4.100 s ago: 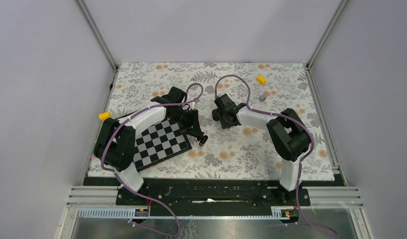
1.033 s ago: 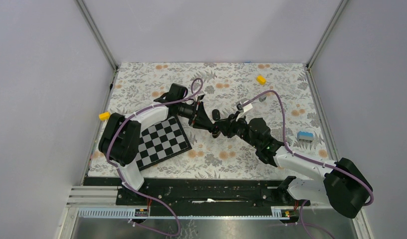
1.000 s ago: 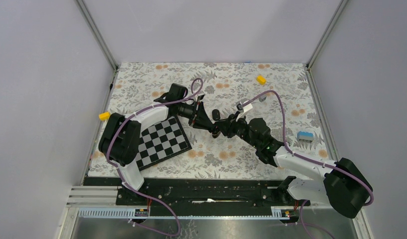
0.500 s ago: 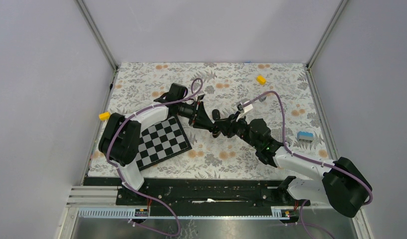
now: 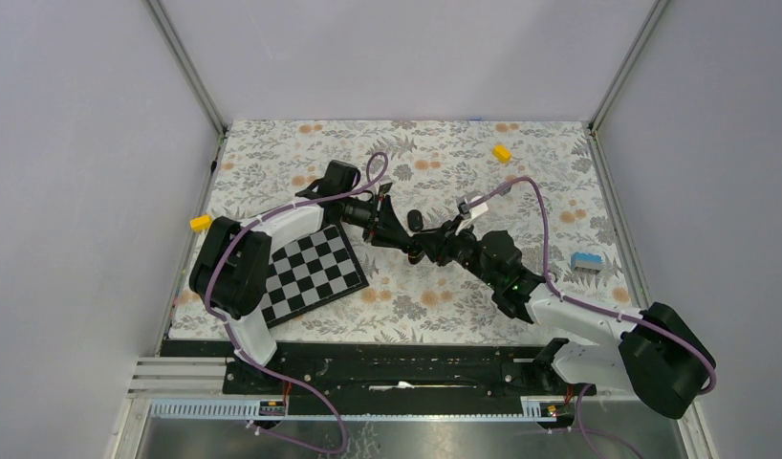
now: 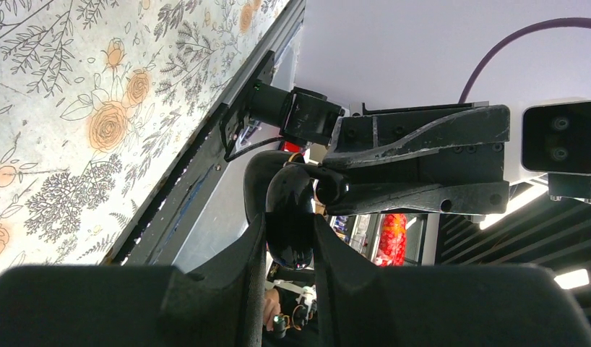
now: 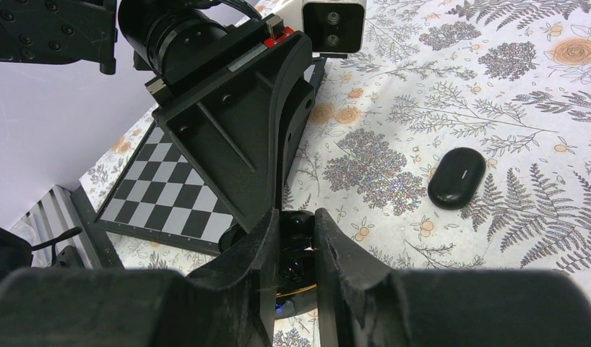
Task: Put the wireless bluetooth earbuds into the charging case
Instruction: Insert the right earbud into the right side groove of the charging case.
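The left end effector is closed to a narrow gap on the charging case, gripping it by its 2 flat sides and holding it up above the table. Touching the case's upper flank is 1 earbud, pinched in the nearly closed tips of the right end effector, which comes in from the side. I cannot tell whether the bud lines up with its socket, because the case shows edge-on.

That is the main risk. A bud pushed in off-centre or at the wrong angle would probably jam on the rim. The sideways push could also twist the smooth case between the left fingers or slide it out. If the right end effector lets go before the bud seats, the bud likely falls onto the patterned table. A black oval object lies on the table just beyond the end effectors. No 2nd earbud is visible.
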Tool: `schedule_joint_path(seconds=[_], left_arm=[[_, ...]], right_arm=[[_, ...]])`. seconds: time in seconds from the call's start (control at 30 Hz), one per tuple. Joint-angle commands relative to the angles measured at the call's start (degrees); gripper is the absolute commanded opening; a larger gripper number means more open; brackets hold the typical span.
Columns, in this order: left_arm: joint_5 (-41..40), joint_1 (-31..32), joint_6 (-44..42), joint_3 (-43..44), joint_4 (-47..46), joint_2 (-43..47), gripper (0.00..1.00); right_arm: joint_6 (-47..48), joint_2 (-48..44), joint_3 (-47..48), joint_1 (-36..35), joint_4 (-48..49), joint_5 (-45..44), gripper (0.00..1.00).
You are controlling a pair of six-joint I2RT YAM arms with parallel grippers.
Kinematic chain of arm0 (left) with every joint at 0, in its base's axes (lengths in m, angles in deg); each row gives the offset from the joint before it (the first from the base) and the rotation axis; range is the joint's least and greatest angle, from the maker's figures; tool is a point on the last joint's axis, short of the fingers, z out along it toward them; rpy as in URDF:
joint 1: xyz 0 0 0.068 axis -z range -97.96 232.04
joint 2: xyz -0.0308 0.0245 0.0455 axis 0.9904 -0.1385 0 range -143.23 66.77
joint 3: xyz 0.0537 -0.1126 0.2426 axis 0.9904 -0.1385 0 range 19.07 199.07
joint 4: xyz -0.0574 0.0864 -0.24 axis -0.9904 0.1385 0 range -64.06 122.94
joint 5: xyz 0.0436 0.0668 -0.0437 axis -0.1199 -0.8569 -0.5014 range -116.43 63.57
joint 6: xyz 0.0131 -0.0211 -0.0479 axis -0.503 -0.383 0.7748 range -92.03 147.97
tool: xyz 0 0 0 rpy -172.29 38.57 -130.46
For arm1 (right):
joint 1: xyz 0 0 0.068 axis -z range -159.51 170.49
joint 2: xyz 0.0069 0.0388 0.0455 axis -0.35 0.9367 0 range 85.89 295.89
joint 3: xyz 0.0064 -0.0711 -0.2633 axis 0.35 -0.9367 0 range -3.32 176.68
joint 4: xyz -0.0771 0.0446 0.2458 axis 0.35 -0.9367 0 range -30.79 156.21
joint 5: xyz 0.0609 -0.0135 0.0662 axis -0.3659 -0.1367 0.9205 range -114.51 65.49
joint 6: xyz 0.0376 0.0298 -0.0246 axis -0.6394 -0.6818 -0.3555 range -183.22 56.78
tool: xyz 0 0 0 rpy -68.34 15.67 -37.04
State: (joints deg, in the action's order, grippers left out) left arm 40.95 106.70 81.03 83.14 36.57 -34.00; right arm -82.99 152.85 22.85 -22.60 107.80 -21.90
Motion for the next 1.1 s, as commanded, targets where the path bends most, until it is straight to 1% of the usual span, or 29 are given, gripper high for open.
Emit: schedule_joint_path(seconds=[0.0,0.4,0.47,0.57,0.63,1.07], left_arm=[[2.2,-0.8,1.7,0.3,-4.5,0.9,0.00],[2.6,-1.6,0.8,-0.5,-4.7,1.1,0.00],[2.7,-1.6,-1.9,-0.3,-2.4,0.9,0.00],[2.3,-1.5,-8.5,0.6,4.5,-0.2,0.00],[1.4,-1.5,-11.2,0.5,7.2,-0.5,0.00],[1.1,-1.6,-11.3,1.4,7.4,-0.7,0.00]], right_arm=[[-0.1,-1.2,-0.8,-0.7,-0.2,0.4,0.21],[0.1,-3.3,-0.9,-0.9,-1.7,-0.8,0.21],[0.5,-4.2,-0.7,-0.9,-2.6,-1.0,0.21],[1.1,-5.2,-0.3,-0.9,-3.4,-1.6,0.21],[1.4,-5.4,0.0,-0.9,-3.8,-1.6,0.21],[-0.2,-2.3,0.8,-1.5,-1.1,-0.1,0.21]])
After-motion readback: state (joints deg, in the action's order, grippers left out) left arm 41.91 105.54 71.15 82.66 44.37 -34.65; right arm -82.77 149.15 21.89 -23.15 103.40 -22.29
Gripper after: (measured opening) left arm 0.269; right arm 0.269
